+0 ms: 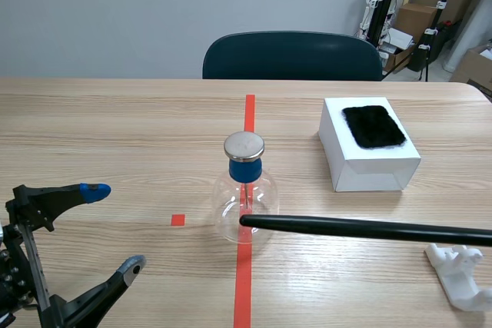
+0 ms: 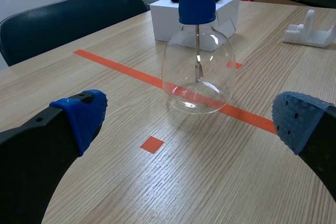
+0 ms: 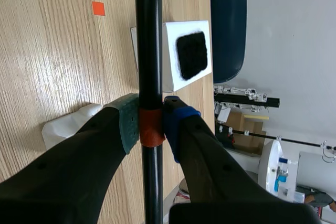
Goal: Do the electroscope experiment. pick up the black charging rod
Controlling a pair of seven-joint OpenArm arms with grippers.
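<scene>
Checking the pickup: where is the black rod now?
Clamped in the right gripper, the black rod extends in from the scene's right, its tip near the glass flask.

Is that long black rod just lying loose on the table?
No, the right end effector is shut on the black rod, its fingers clamping it at its orange band.

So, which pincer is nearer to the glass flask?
Left. The left pincer is open, facing the flask ahead; the right pincer, shut on the black rod, is farther off, outside the scene view's right edge.
</scene>
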